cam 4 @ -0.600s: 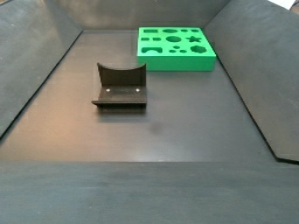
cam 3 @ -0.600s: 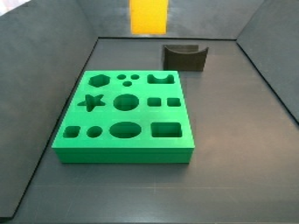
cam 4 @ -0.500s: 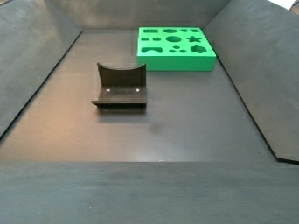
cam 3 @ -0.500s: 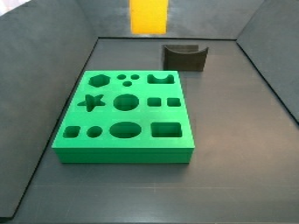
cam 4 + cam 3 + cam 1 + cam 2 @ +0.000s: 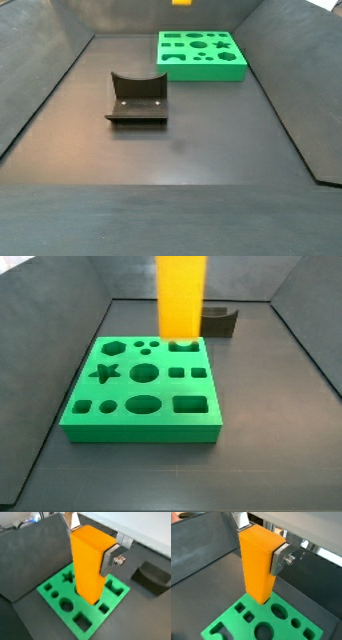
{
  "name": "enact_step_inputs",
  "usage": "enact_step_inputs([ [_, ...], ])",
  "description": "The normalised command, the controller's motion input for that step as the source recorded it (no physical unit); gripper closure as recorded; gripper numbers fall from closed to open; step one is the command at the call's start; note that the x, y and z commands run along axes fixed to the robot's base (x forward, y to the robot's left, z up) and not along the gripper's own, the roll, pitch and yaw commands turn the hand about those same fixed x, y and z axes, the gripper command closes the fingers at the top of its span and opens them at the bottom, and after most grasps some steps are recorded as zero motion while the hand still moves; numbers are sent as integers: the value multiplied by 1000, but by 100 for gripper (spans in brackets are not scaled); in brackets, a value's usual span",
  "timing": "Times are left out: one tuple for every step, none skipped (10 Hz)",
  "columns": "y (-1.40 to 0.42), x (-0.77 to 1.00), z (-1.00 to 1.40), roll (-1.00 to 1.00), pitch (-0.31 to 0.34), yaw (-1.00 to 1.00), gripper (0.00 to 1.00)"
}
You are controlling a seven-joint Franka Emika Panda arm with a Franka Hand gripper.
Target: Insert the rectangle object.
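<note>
The rectangle object is a tall, smooth orange-yellow block, held upright in my gripper, which is shut on its upper end in both wrist views. Two silver fingers press its opposite sides. The block hangs above the far edge of the green board with shaped holes, its lower end just over the far holes. Only its tip shows at the upper edge of a side view, above the board. The gripper is out of view in both side views.
The dark fixture with a curved notch stands on the grey floor, apart from the board; it also shows behind the board and in a wrist view. Sloping grey walls enclose the floor.
The orange block has come down toward the green board; earlier only its lower part showed at the top of a side view, well above and behind the board.
</note>
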Motion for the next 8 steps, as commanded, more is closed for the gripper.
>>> enact_step_inputs([
  [-414,440,-254,464,134,120,100],
  [-394,349,-266,431,203,123,100],
  [-231,349,-437,64,150,0,100],
  [-54,77,-371,0,57,0,100],
  [0,26,-277,-51,54,0,100],
  [0,0,-246,-113,10,0,100],
  [0,0,-297,-180,0,37,100],
  [-3,0,-323,-221,0,51,100],
])
